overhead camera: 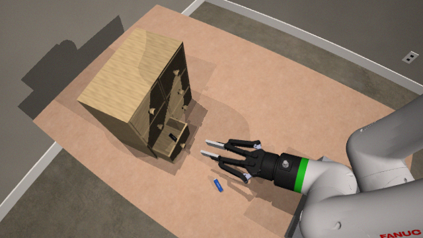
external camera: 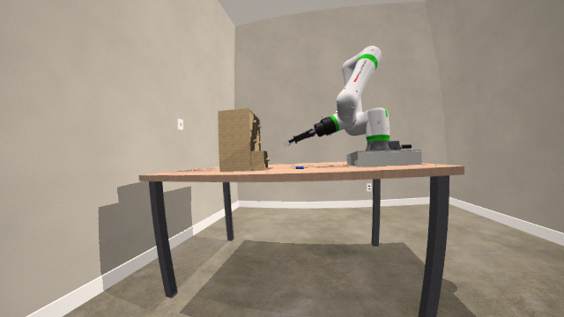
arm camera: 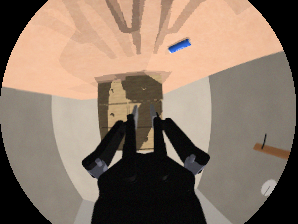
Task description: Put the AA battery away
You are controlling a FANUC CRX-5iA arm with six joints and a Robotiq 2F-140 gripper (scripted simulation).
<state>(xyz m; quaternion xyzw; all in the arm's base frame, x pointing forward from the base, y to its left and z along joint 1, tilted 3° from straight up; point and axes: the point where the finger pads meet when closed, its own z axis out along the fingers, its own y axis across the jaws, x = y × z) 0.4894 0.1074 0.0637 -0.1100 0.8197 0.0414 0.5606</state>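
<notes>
The wooden chest (overhead camera: 115, 73) (external camera: 234, 141) (arm camera: 116, 94) stands upright at the table's far end. Its bottom drawer (overhead camera: 162, 154) (external camera: 258, 160), on the side nearer the table's left edge in the top view, is pulled out and looks level. A small dark object (overhead camera: 172, 137) lies in it; its kind is hard to tell. The other drawers look pushed in. The blue battery (overhead camera: 218, 185) (external camera: 300, 167) (arm camera: 180, 45) lies on its side on the table, apart from the chest. My gripper (overhead camera: 203, 147) (external camera: 287, 143) (arm camera: 143, 109) is partly open and empty, above the table in front of the open drawer, touching nothing.
The wooden table (overhead camera: 297, 96) (external camera: 185, 175) carries the chest, the battery and the arm's grey base (external camera: 388, 158). A wall (external camera: 176, 66) stands behind the chest. Knobs, such as the open drawer's knob (overhead camera: 183, 145), stick out from the chest's front.
</notes>
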